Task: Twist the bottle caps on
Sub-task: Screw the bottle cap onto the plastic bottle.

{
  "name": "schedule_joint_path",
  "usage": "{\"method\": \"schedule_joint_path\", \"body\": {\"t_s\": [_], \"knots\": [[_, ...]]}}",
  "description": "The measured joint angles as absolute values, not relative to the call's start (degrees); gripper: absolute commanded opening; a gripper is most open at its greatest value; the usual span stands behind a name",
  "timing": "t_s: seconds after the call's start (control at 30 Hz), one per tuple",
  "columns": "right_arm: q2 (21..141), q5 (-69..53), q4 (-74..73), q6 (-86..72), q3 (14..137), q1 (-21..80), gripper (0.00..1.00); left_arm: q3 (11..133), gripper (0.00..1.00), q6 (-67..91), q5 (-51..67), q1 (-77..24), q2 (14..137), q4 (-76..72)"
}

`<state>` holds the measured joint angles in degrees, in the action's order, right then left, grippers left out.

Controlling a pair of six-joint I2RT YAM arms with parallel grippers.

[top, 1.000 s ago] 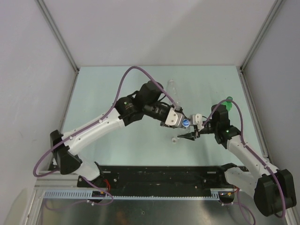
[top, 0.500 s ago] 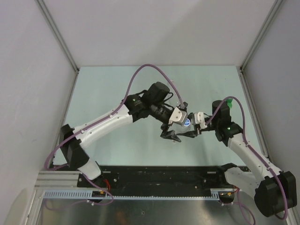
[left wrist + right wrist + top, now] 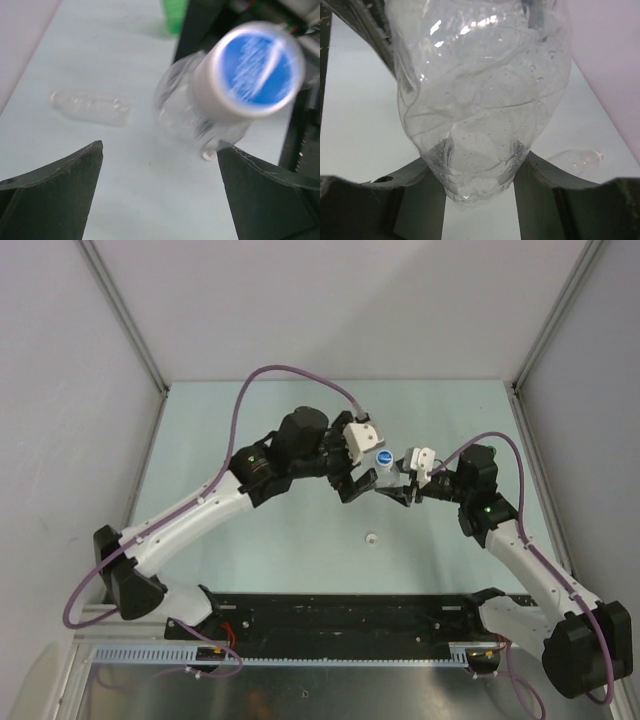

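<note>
- Plainly dealing with a clear bottle [image 3: 480,100] held up off the bench [image 3: 450,420]: looks empty and thin-walled, so judged very light, soft enough to dent under a hard squeeze, and slick on its smooth plastic.
- Best taken low on the body or at the stiffer neck, with modest pressure; likely to spin in a weak grip under a firm twist of the cap.
- Carries a white cap with a blue top [image 3: 250,70] on its neck; blurred in the left wrist view, so cannot tell whether fully seated or only started on the thread.
- Sits pinched near its base by the right tool [image 3: 477,172], cap end turned toward the left arm.
- Faces the left tool [image 3: 159,150], spread wide and gripping nothing; lies just beyond those fingertips and off toward the right-hand finger in the left wrist view, not between them.
- Calls, as a judgement, for centring the left tool around the cap before closing and turning.
- Further out, on the bench:
  - a loose white cap [image 3: 371,537] lying below, well apart from both tools
  - a second clear bottle [image 3: 90,106] lying on its side
  - a green bottle [image 3: 175,12] at the far edge of the left wrist view, mostly cut off
</note>
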<state>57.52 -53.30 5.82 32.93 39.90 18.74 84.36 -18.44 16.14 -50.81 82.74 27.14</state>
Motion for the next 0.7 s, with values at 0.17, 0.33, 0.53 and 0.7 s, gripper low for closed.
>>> {"method": "schedule_joint_path", "body": {"t_s": [0.17, 0.33, 0.53, 0.7], "knots": [[57.58, -46.96, 10.76, 26.35, 39.90, 20.16, 0.00, 78.15, 1.00, -11.27, 4.16, -49.87, 77.03, 24.43], [57.87, -35.22, 12.75, 23.05, 39.90, 24.14, 0.00, 75.00, 0.99, -2.63, -2.24, -49.93, 71.44, 24.32], [61.43, -13.89, 15.18, 21.98, 39.90, 31.35, 0.00, 78.22, 1.00, 14.96, -8.80, -50.30, 67.70, 22.96], [64.64, -1.48, 17.12, 21.41, 39.79, 34.28, 0.00, 83.13, 0.99, 23.81, -13.80, -50.94, 69.19, 21.85]]}}
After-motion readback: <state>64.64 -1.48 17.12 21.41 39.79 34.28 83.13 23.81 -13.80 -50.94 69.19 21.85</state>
